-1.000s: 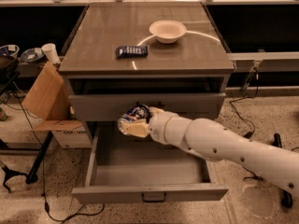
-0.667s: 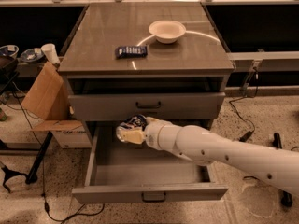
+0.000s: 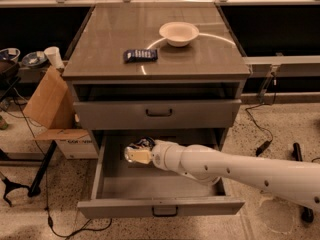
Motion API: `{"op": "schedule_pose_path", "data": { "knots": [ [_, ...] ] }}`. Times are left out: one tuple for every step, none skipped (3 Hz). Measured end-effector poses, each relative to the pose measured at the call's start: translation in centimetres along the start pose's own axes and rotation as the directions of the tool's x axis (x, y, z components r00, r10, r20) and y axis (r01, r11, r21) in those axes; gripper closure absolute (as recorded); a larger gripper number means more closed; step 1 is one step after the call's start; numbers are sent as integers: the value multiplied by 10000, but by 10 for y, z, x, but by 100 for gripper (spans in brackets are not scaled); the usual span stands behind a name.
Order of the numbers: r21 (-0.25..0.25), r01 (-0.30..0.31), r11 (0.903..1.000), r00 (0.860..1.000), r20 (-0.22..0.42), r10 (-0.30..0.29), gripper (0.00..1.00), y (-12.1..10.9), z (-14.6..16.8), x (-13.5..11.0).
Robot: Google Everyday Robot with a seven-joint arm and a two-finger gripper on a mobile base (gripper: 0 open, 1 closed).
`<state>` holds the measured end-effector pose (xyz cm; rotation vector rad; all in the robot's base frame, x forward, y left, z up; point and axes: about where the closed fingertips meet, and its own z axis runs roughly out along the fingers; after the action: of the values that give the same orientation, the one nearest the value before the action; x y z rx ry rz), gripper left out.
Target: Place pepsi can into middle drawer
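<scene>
The middle drawer (image 3: 150, 186) is pulled open below the cabinet and shows its grey box interior. My gripper (image 3: 136, 154) is at the back left of the drawer, just above its floor, at the end of my white arm that reaches in from the right. It is shut on the pepsi can (image 3: 145, 143). Only a small blue-and-white part of the can shows behind the tan fingers (image 3: 138, 156).
The upper drawer is slightly open right above my gripper. On the cabinet top lie a flat dark-blue snack packet (image 3: 140, 55) and a white bowl (image 3: 178, 33). A cardboard box (image 3: 50, 101) and a stand leg (image 3: 42, 166) are to the left. Cables lie on the floor to the right.
My gripper has moved down and a little left with the can, from in front of the upper drawer into the open middle drawer.
</scene>
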<state>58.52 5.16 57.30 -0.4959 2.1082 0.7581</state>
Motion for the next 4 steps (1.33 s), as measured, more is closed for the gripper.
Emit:
{"op": "schedule_pose_path", "data": {
  "knots": [
    [-103, -396, 9992, 9991, -143, 394, 100, -8, 24, 25],
    [-263, -760, 9968, 9970, -176, 755, 100, -17, 49, 49],
    [-317, -946, 9950, 9954, -209, 940, 100, -24, 71, 69],
    [-305, -1120, 9932, 9936, -204, 1114, 81, -29, 88, 84]
  ]
}}
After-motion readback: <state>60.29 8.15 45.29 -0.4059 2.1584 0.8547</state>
